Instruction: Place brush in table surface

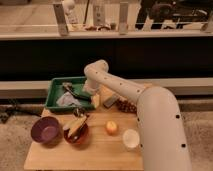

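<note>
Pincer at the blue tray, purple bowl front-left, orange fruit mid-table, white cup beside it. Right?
One thing is off: the tray is green, not blue. The rest holds in the camera view: the pincer is at the tray's right edge, the purple bowl sits front-left, the orange fruit is mid-table, and the white cup is beside it.
</note>
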### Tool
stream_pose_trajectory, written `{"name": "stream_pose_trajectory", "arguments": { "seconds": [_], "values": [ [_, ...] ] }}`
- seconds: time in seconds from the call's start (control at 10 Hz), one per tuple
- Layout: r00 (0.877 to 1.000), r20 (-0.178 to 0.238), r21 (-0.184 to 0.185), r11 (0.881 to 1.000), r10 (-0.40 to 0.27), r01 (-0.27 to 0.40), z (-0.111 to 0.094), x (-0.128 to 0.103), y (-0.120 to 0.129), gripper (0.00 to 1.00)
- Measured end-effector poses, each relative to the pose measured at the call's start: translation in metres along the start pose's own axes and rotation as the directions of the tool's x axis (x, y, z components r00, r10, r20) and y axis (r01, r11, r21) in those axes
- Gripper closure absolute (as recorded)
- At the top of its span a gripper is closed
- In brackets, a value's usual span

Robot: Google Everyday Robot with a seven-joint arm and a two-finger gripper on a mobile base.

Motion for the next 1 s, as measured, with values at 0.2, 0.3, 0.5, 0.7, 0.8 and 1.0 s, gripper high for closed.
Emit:
{"name": "stream_pose_trajectory", "arguments": {
  "seconds": [0.2, 0.3, 0.5, 0.7, 0.8, 1.0],
  "values": [
    [1.000, 0.002, -0.008, 1.000, -0.002, 0.002, 0.003, -0.002, -0.003, 0.20],
    [1.000, 0.004, -0.010, 1.000, 0.000, 0.000, 0.005, -0.002, -0.003, 0.20],
    [1.000, 0.008, -0.013, 1.000, 0.009, -0.009, 0.008, -0.001, -0.004, 0.20],
    [1.000, 0.007, -0.018, 1.000, 0.011, -0.010, 0.010, -0.001, -0.005, 0.20],
    [1.000, 0.007, -0.020, 1.000, 0.010, -0.010, 0.011, -0.001, -0.006, 0.20],
    [1.000, 0.012, -0.020, 1.000, 0.017, -0.017, 0.014, -0.001, -0.008, 0.20]
  ]
}}
